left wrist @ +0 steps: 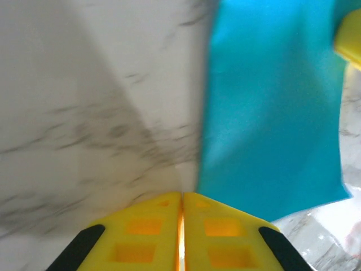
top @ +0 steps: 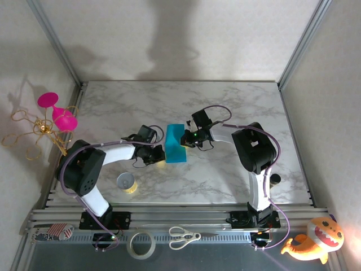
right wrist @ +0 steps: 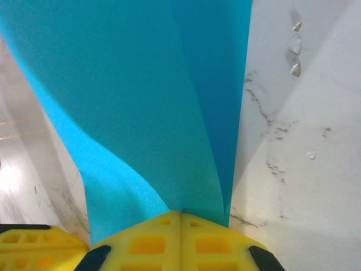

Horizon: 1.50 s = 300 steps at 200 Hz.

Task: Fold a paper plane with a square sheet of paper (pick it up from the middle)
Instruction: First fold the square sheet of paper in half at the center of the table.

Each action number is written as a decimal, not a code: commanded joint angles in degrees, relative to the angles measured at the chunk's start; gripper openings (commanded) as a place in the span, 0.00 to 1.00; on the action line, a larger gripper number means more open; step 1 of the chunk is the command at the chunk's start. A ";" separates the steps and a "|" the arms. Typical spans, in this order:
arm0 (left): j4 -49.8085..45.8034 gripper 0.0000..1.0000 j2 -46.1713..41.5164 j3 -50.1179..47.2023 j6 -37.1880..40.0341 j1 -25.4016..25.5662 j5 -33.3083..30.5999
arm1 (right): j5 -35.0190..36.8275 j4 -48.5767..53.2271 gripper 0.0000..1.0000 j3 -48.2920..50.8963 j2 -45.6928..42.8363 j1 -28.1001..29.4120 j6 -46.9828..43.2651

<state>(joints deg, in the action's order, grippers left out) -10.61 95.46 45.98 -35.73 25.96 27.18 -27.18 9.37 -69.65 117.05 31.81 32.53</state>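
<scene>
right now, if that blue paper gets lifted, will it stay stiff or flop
Probably floppy: the blue paper curves away from the right gripper pinching it. Looks thin, so likely light and easily buckled by pushing.

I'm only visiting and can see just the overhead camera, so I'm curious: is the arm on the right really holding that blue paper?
Observer: Yes. In the right wrist view, the right gripper is shut on the square sheet of paper, which runs straight into its closed jaws.
Operator: And the other arm?
Observer: In the left wrist view, the left gripper is shut too. The sheet's corner reaches its tips, but I cannot tell whether it is pinched.
Operator: Is the paper lying flat?
Observer: No. Close up, it bows in a soft curve above the marble table.
</scene>
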 commanded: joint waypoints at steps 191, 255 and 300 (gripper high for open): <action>-14.62 0.08 -2.91 0.65 5.93 3.66 -4.76 | 13.91 8.83 0.00 5.43 7.75 -0.52 -1.06; -2.36 0.08 1.56 14.96 0.96 0.96 -5.31 | 14.50 9.42 0.00 5.34 7.67 -0.52 -1.41; 4.55 0.08 12.29 20.60 -1.95 0.72 -4.68 | 15.66 10.54 0.00 4.78 8.06 -0.47 -2.25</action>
<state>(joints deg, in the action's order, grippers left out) -9.23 103.15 64.62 -35.24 27.20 23.29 -27.07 8.56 -68.97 117.12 31.81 32.14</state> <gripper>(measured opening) 0.082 0.063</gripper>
